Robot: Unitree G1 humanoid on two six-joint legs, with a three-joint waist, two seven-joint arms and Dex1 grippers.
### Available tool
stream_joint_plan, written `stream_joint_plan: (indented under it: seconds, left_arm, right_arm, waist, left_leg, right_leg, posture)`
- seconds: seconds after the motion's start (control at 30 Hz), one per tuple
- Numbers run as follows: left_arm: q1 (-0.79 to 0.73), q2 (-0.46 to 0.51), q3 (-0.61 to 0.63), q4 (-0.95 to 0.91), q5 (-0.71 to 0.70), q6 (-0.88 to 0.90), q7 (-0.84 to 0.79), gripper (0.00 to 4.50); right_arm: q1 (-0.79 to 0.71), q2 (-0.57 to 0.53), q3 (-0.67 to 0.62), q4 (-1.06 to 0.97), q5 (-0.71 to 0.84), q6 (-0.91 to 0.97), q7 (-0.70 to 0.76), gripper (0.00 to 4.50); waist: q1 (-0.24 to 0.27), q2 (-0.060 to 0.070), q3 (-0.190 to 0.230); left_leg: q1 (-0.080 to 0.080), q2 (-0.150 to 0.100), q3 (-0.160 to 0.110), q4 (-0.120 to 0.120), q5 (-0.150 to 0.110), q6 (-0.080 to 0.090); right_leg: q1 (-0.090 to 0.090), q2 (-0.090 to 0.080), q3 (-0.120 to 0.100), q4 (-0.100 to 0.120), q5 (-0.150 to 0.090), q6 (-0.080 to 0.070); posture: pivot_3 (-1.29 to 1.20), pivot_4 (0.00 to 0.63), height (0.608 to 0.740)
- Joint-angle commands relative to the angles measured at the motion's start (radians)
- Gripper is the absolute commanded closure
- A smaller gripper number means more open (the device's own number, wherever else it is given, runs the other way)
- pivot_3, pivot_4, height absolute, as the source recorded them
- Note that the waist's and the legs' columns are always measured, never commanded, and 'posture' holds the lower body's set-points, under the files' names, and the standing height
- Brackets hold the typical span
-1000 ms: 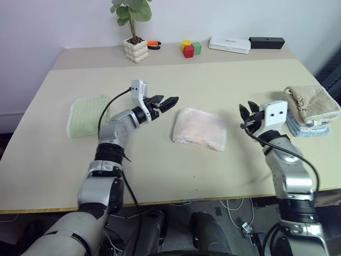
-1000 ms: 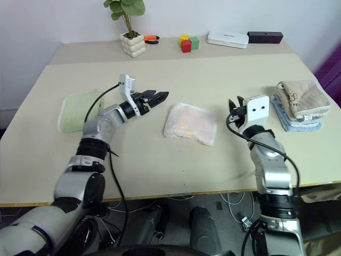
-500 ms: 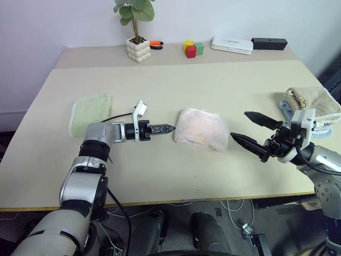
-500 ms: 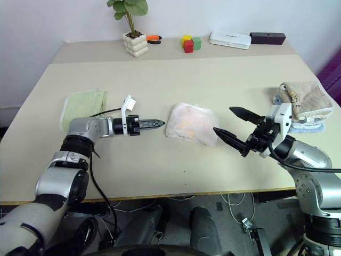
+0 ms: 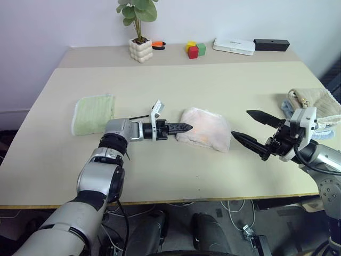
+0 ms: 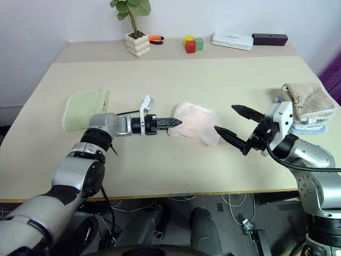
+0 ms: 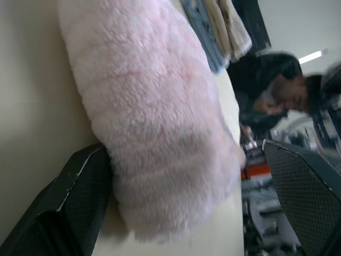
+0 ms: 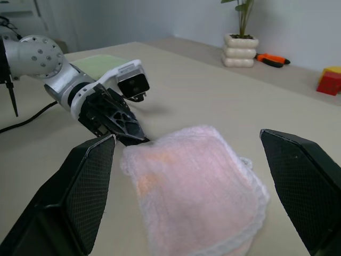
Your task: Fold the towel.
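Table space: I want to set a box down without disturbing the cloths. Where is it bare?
Bare: the wide stretch between the towel and the plant pot, and the near strip along the table edge. Crowded: around the towel, flanked by both grippers, and the right-edge cloth stack.

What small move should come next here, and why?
Probably ease the left pincer a little further in and close it on the left edge of the towel. Its fingers stand open at that edge, one finger beside the pile, nothing gripped yet. The right pincer is open, apart from the towel.
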Motion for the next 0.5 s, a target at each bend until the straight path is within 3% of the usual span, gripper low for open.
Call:
stream_joint_plan:
  seconds: [0.03, 0.13, 0.2, 0.23, 0.47, 0.5]
  left_arm:
    - [-0.021, -0.030, 0.002, 0.060, 0.030, -0.028, 0.032, 0.00]
    - [-0.033, -0.057, -0.002, 0.095, 0.039, -0.021, 0.026, 0.00]
    - [-0.038, -0.073, 0.000, 0.120, 0.046, -0.008, 0.047, 0.52]
    - [-0.037, -0.082, -0.002, 0.130, 0.055, -0.012, 0.063, 0.84]
    - [-0.056, -0.103, 0.044, 0.171, 0.063, -0.041, 0.134, 4.32]
    - [-0.059, -0.107, 0.056, 0.173, 0.055, -0.038, 0.138, 4.42]
  right_arm:
    - [-0.024, -0.003, -0.025, -0.030, 0.001, -0.021, -0.006, 0.06]
    - [-0.032, -0.001, -0.023, -0.025, -0.006, -0.024, -0.013, 0.06]
    - [-0.037, 0.000, -0.021, -0.024, -0.015, -0.026, -0.021, 0.00]
    - [-0.040, 0.000, -0.020, -0.026, -0.016, -0.024, -0.026, 0.00]
    - [-0.038, -0.002, -0.024, -0.039, -0.014, -0.017, -0.038, 0.00]
    - [-0.033, -0.003, -0.026, -0.040, -0.016, -0.019, -0.036, 0.00]
  waist:
    - [0.001, 0.000, 0.000]
    - [0.009, 0.000, 0.000]
    - [0.018, 0.000, 0.000]
    - [0.019, 0.000, 0.000]
    - [0.022, 0.001, -0.001]
    - [0.021, 0.001, -0.001]
  left_leg:
    - [0.000, 0.000, 0.000, 0.000, 0.000, 0.000]
    - [0.000, 0.000, 0.000, 0.000, 0.000, 0.000]
    - [0.000, 0.000, 0.000, 0.000, 0.000, 0.000]
    - [0.000, 0.000, 0.000, 0.000, 0.000, 0.000]
    - [0.000, 0.000, 0.000, 0.000, 0.000, 0.000]
    - [0.001, 0.000, 0.000, 0.001, 0.000, 0.000]
  right_leg:
    - [0.000, 0.000, 0.000, 0.000, 0.000, 0.000]
    - [0.000, 0.000, 0.000, 0.000, 0.000, 0.000]
    - [0.000, 0.000, 0.000, 0.000, 0.000, 0.000]
    - [0.000, 0.000, 0.000, 0.000, 0.000, 0.000]
    - [0.001, 0.000, -0.001, 0.000, 0.000, 0.000]
    - [0.002, 0.000, -0.001, 0.000, 0.000, 0.001]
  posture:
    - [0.00, 0.150, 0.740]
    - [0.00, 0.150, 0.740]
    - [0.00, 0.150, 0.740]
    - [0.00, 0.150, 0.740]
    - [0.00, 0.150, 0.740]
    - [0.00, 0.150, 0.740]
